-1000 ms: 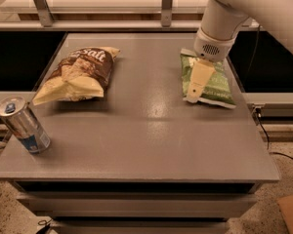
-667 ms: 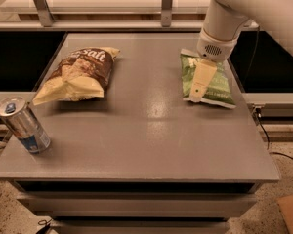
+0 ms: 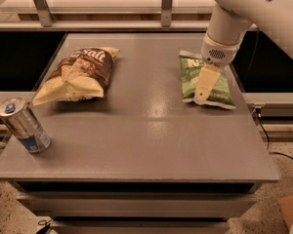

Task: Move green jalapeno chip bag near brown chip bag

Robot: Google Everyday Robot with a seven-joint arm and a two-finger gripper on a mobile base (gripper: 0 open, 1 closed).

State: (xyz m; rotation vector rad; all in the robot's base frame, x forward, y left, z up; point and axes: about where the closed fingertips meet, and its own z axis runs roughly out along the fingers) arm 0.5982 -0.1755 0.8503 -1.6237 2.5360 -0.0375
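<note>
The green jalapeno chip bag (image 3: 189, 77) lies flat at the right side of the grey table (image 3: 151, 130), near its right edge. My gripper (image 3: 202, 94) hangs from the white arm (image 3: 224, 33) and reaches down right over the middle of the green bag, at or just above its surface. The brown chip bag (image 3: 78, 74), with white "Salt" lettering, lies at the table's left back, well apart from the green bag.
A silver and blue drink can (image 3: 22, 126) stands tilted at the table's front left corner. A rail with metal posts (image 3: 166, 4) runs behind the table. A cable (image 3: 278, 152) lies on the floor to the right.
The gripper has shifted slightly right and a little lower over the green bag. Both bags and the can lie where they were.
</note>
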